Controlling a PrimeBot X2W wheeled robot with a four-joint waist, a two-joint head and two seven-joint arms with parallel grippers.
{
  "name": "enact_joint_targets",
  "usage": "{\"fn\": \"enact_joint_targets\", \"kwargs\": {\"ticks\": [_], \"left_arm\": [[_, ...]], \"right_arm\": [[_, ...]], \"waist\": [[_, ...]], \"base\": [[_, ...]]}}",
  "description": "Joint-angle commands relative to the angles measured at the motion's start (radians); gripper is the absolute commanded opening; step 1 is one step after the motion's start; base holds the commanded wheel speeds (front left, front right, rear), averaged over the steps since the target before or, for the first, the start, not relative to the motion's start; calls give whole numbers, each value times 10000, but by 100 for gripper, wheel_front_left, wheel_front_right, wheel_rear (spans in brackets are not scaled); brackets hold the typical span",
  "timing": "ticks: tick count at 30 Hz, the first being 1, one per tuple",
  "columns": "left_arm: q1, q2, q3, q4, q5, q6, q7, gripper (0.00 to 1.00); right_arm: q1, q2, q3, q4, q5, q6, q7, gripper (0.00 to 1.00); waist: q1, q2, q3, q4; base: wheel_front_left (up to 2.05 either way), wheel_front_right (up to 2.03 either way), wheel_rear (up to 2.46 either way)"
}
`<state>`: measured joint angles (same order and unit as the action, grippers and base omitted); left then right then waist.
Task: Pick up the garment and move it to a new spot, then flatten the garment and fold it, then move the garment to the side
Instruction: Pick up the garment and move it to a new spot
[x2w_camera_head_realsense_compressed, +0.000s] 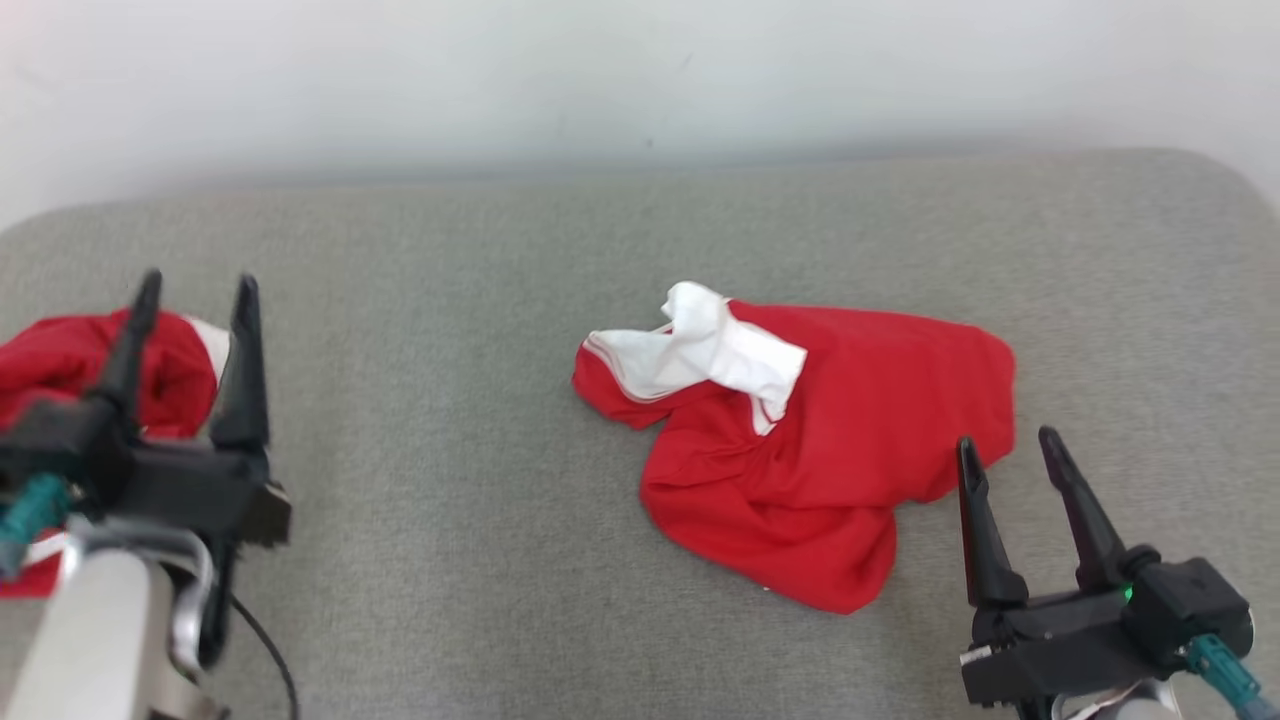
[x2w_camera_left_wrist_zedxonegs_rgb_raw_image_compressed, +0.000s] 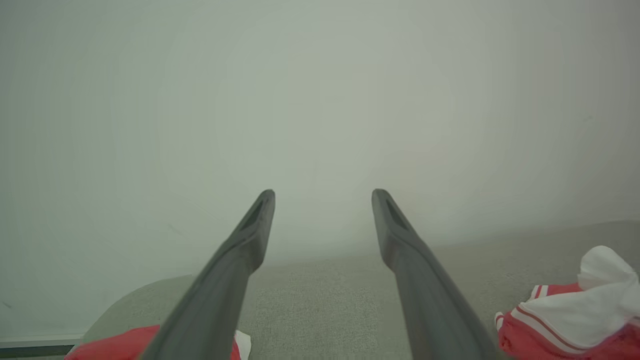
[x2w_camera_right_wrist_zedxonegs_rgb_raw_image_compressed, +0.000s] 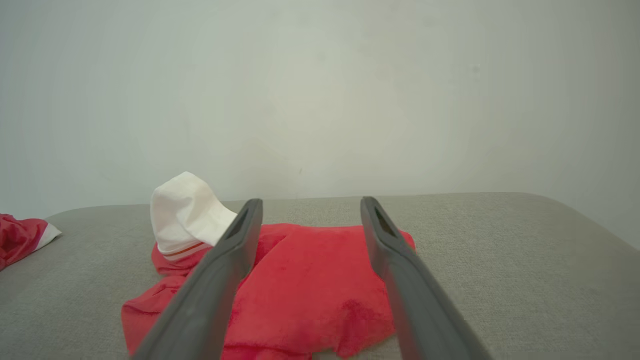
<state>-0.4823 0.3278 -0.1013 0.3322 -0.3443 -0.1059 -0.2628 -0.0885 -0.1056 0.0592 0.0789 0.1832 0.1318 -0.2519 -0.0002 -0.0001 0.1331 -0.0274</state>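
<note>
Garment (x2w_camera_head_realsense_compressed: 830, 450), red with a white panel (x2w_camera_head_realsense_compressed: 710, 350), is recorded in the head view at the middle of the grey padded surface (x2w_camera_head_realsense_compressed: 450, 420). It is crumpled, and is judged neither flattened nor folded. The right gripper (x2w_camera_head_realsense_compressed: 1006, 437) is held wide and empty just beside its near right edge. The left gripper (x2w_camera_head_realsense_compressed: 197, 280) is likewise spread and empty over a second red garment (x2w_camera_head_realsense_compressed: 70, 360) at the far left. As the two pieces are alike in colour, confusion between them is judged the chief risk.

In the left wrist view the fingers (x2w_camera_left_wrist_zedxonegs_rgb_raw_image_compressed: 250, 240) are seen apart with nothing between them, and the second red garment lies below. A fold could be snagged if the arm were swung low.

In the right wrist view the garment lies directly ahead, bunched in layers. A deep pinch would likely gather several layers, so the cloth would be lifted as a lump. A shallow pinch could slip off.
</note>
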Motion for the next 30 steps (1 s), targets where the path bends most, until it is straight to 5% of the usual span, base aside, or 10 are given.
{"fn": "enact_joint_targets", "kwargs": {"ticks": [1,30], "left_arm": [[276,-101,15,-102,45,-19,-30,100],[4286,-1683,748,-2030,900,118,-30,100]], "right_arm": [[133,32,7,43,50,-22,-52,100],[474,49,-93,886,257,-22,-123,100]], "waist": [[2,1,-326,-262],[2,1,-917,467]], "base": [[0,0,0],[0,0,0]]}}
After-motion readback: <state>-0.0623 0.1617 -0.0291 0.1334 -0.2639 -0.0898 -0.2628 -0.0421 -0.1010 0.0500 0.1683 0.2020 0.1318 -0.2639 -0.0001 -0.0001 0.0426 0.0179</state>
